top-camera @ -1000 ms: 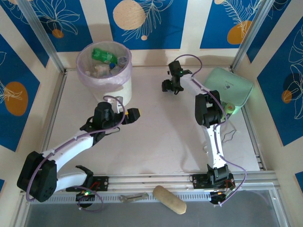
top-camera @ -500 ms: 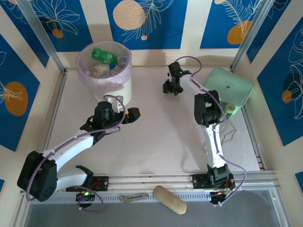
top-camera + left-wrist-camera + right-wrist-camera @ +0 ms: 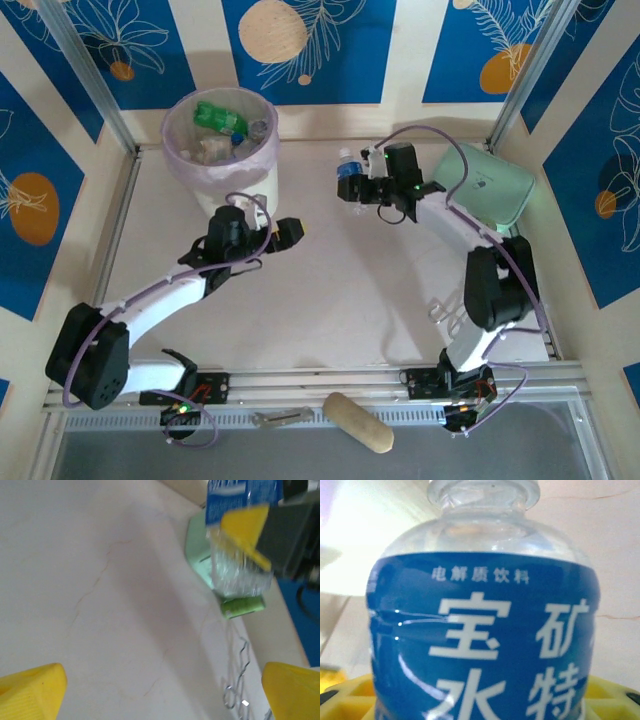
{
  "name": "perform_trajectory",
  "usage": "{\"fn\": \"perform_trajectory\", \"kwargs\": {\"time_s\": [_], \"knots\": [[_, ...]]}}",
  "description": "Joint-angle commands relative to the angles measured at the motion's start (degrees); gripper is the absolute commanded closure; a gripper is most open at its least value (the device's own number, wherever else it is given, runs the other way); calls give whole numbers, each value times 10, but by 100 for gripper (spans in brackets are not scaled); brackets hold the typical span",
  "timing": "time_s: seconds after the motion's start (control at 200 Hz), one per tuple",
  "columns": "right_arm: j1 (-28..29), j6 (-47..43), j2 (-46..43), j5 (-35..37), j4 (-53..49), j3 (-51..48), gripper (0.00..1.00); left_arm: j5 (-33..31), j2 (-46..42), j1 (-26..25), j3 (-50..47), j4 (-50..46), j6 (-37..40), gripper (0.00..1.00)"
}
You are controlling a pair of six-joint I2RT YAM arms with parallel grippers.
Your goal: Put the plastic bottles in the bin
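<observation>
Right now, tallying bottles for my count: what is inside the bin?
Inside the bin lie a green bottle and a few clear bottles on top; anything beneath them is covered.

The left arm (image 3: 160,295) and the right arm (image 3: 452,222) are built alike: slim white links joined by bulky black joint housings. A thin lilac cable (image 3: 425,128) runs along each arm and loops free at the joints. Each base (image 3: 180,388) is a black block with small red and green lights and a bit of red wiring. The left gripper (image 3: 290,232) has a black body and yellow fingers (image 3: 32,690), wedge-shaped and finely ribbed. The right gripper (image 3: 352,188) has the same yellow fingers (image 3: 610,696), and small green lights (image 3: 373,153) glow on its black wrist housing.
</observation>
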Motion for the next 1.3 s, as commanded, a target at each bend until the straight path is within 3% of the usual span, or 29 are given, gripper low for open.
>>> {"fn": "perform_trajectory", "kwargs": {"time_s": [0.0,0.285,0.495,0.7,1.015,1.2,1.295], "knots": [[38,-17,-60,-42,85,-78,48,8,3,-8,33,50,-45,0],[134,-37,-169,30,96,-161,48,7,-2,-16,63,45,-57,0],[198,-70,-175,82,67,-149,49,11,5,-17,66,57,-46,7],[221,-83,-167,99,50,-136,50,17,10,-17,72,76,-48,11],[240,-95,-157,123,40,-125,51,31,19,-17,75,104,-54,38],[242,-95,-149,124,45,-121,50,39,22,-18,68,115,-62,62],[243,-96,-145,125,46,-117,49,38,19,-18,66,116,-63,66]]}}
